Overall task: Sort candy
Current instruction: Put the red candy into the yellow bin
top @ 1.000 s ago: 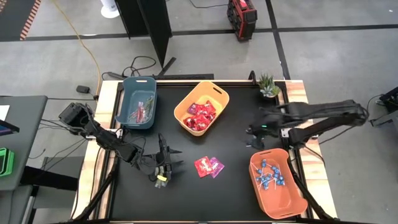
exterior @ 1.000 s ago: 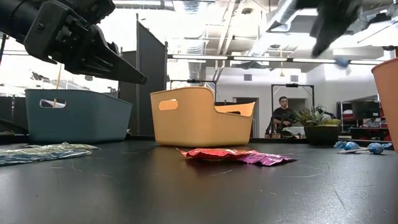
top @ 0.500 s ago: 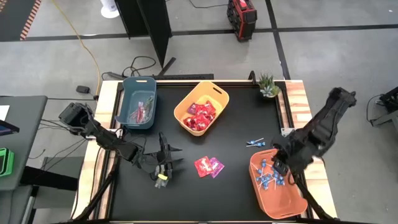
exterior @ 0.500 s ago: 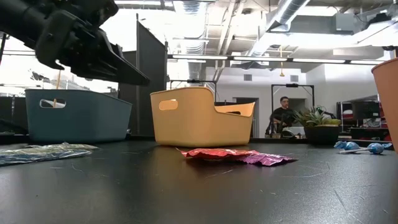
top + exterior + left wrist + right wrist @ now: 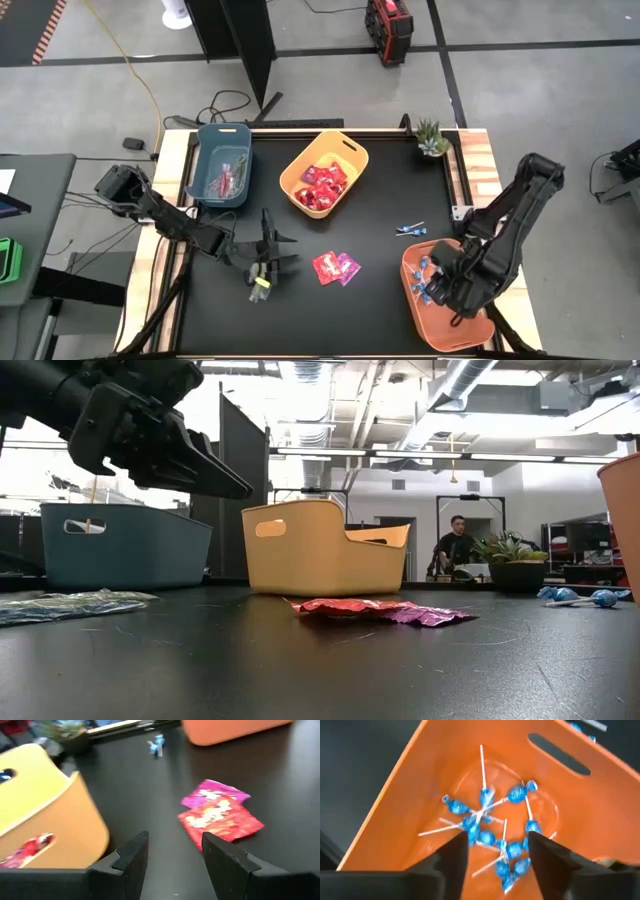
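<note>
Fingers (image 5: pixel 451 857) of my right gripper (image 5: pixel 497 855) are spread with nothing between them, over the orange bin (image 5: pixel 395 805), pile of blue lollipops (image 5: pixel 492 827) right below in it. High view: right gripper (image 5: pixel 447 283) sits above orange bin (image 5: pixel 470 325) at right front of table (image 5: pixel 380 190). Left gripper (image 5: pixel 172 855) fingers (image 5: pixel 131 855) also apart, empty, low over the black tabletop. High view: left gripper (image 5: pixel 268 252) at left front of table, near a thin clear stick packet (image 5: pixel 260 289) lying just beside it, can't tell if touching.

Two shiny square packets, one red (image 5: pixel 222 820) and one magenta (image 5: pixel 215 795), lie overlapping on table ahead of left gripper, apart from it; same pair mid-table in high view (image 5: pixel 335 267) and flat in low view (image 5: pixel 380 610). Yellow bin (image 5: pixel 324 173) behind them holds more red packets (image 5: pixel 320 188); one shows through its handle slot in left wrist view (image 5: pixel 30 847). Blue bin (image 5: pixel 221 164) at back left holds green-pink stick packets (image 5: pixel 230 176). Two loose lollipops (image 5: pixel 410 230) lie on table between yellow and orange bins, just outside orange bin; seen at right in low view (image 5: pixel 575 597). Crinkled clear packets (image 5: pixel 70 605) at left in low view. Small potted plant (image 5: pixel 431 138) at back right corner. Person (image 5: pixel 455 550) in the room behind.
</note>
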